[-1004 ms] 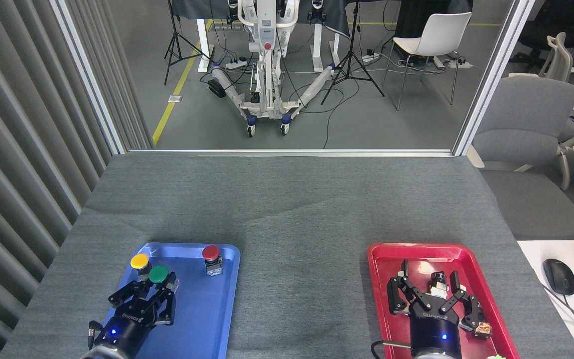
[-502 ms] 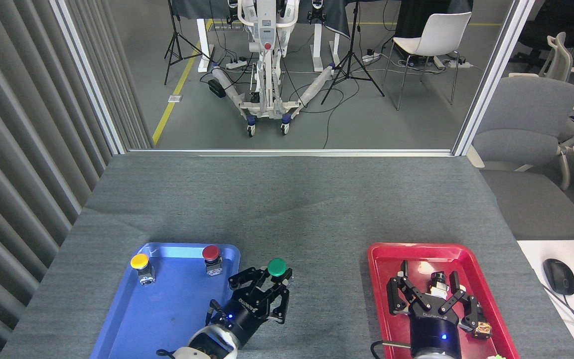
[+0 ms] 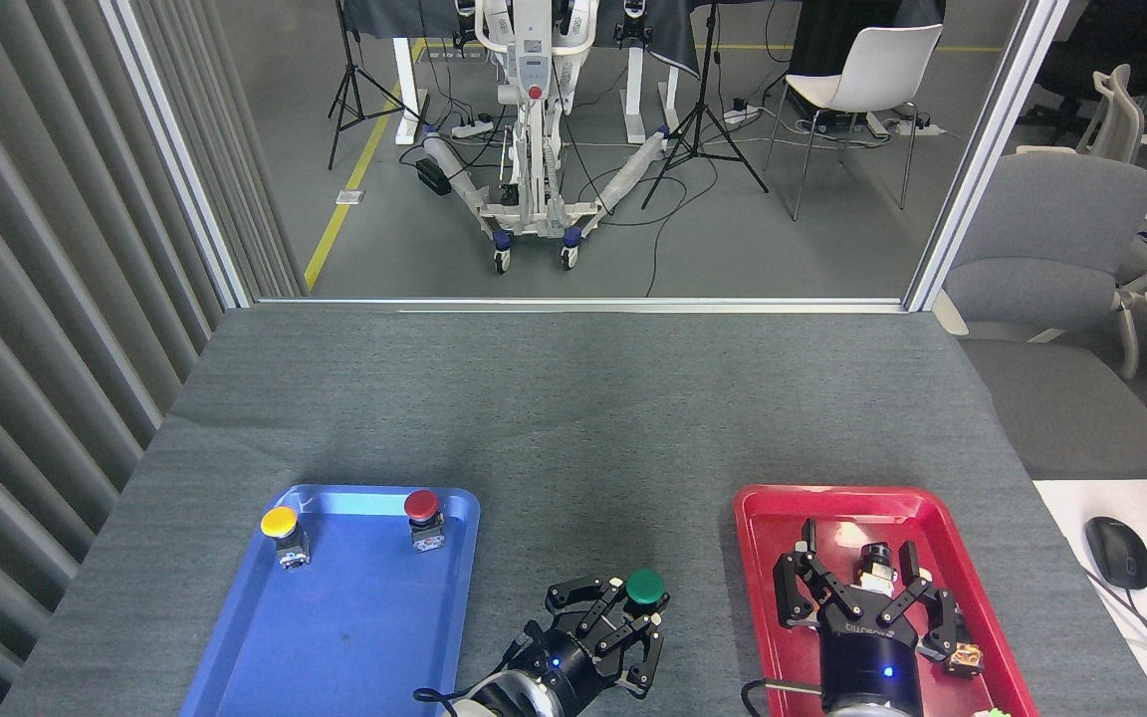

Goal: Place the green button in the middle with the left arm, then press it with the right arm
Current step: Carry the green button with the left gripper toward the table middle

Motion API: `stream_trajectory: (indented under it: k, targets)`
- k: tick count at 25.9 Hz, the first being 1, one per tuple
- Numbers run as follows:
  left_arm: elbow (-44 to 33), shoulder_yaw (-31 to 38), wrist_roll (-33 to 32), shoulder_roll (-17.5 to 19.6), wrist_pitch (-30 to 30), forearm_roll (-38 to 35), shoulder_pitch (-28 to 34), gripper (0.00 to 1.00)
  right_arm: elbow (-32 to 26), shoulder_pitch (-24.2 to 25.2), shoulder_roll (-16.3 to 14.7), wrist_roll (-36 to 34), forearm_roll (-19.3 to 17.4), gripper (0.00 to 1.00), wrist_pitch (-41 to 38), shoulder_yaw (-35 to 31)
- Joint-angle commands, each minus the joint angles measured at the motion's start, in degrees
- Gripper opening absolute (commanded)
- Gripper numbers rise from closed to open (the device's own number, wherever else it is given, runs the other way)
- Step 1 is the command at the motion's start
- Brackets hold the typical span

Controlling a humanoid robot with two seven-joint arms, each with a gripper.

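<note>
Your left hand [image 3: 623,622] is closed on the green button [image 3: 644,588]. You can see the green cap sticking up past the black fingers at the far end of the hand. The button is over the grey tabletop [image 3: 573,428], in the gap between the blue tray [image 3: 235,637] and the red tray [image 3: 763,597]. It sits closer to the red tray than to the blue one. You cannot tell from here if the button's bottom is touching the tabletop or hanging just above it.

Your right hand [image 3: 857,597] is over the red tray with its fingers spread open. It holds nothing. The button lies to the left of that hand and about level with it, with the red tray's left rim between them.

That is the thing to watch. The right hand is near the button, so the press should be a short move to the left. But the left hand is wrapped around the button, so it likely has to set it down, let go and back off first, or the two hands may bump.

The yellow button [image 3: 279,521] and the red button [image 3: 421,505] stand in the blue tray, well apart from all this.
</note>
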Motion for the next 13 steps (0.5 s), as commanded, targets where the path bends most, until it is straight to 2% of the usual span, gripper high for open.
stream_trajectory:
  k: [1, 3, 5, 9, 11, 13]
  targets:
    - [0.4, -0.5, -0.2, 0.0, 0.3, -0.1, -0.1, 0.0, 0.0, 0.0, 0.1, 0.0, 0.0, 1.0, 0.0, 0.0]
    - [0.4, -0.6, -0.1, 0.0, 0.4, -0.1, -0.1, 0.02, 0.0, 0.0, 0.1, 0.0, 0.0, 1.0, 0.0, 0.0]
    - [0.4, -0.7, 0.1, 0.0, 1.2, 0.3, -0.1, 0.16, 0.0, 0.0, 0.0, 0.0, 0.0, 1.0, 0.0, 0.0]
    - [0.1, -0.6, 5.0, 0.0, 2.2, 0.7, 0.1, 0.55, 0.0, 0.0, 0.2, 0.0, 0.0, 1.0, -0.1, 0.1]
    - [0.1, -0.6, 5.7, 0.0, 2.3, 0.7, 0.2, 0.88, 0.0, -0.1, 0.1, 0.0, 0.0, 1.0, -0.1, 0.1]
    - [0.0, -0.8, 5.8, -0.1, 2.0, 0.6, 0.2, 0.97, 0.0, -0.1, 0.1, 0.0, 0.0, 1.0, -0.1, 0.1]
